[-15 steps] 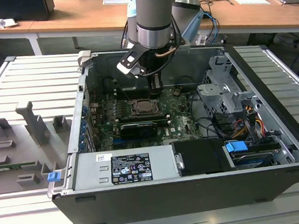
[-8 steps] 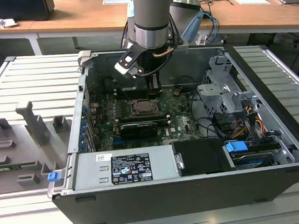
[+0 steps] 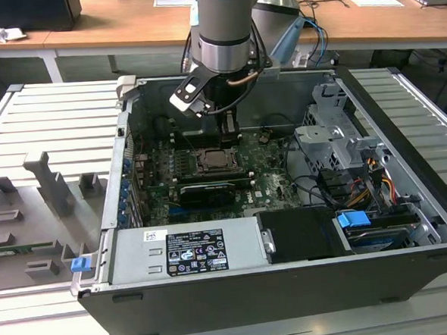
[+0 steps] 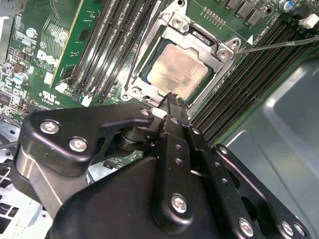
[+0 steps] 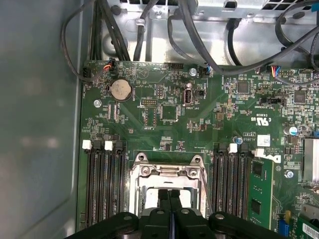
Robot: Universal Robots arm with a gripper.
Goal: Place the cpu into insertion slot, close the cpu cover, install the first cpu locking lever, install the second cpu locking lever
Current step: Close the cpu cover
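Pale silver-beige square cpu [image 4: 177, 69] seated in silver-rimmed square insertion slot [image 4: 133, 93]; thin silvery frame cpu cover [image 4: 198, 36] down over it. Black gripper [image 4: 172, 99] pinched narrow, empty, at cover edge, 12 o'clock of slot in exterior view. Thin wire lever [image 4: 271, 46] runs off cover corner.

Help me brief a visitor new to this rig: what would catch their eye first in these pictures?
A big robot arm reaches down into an open computer case in the exterior view. In the second wrist view, its shut black gripper hangs close above the pale cpu, framed by the silvery cpu cover on the green motherboard.
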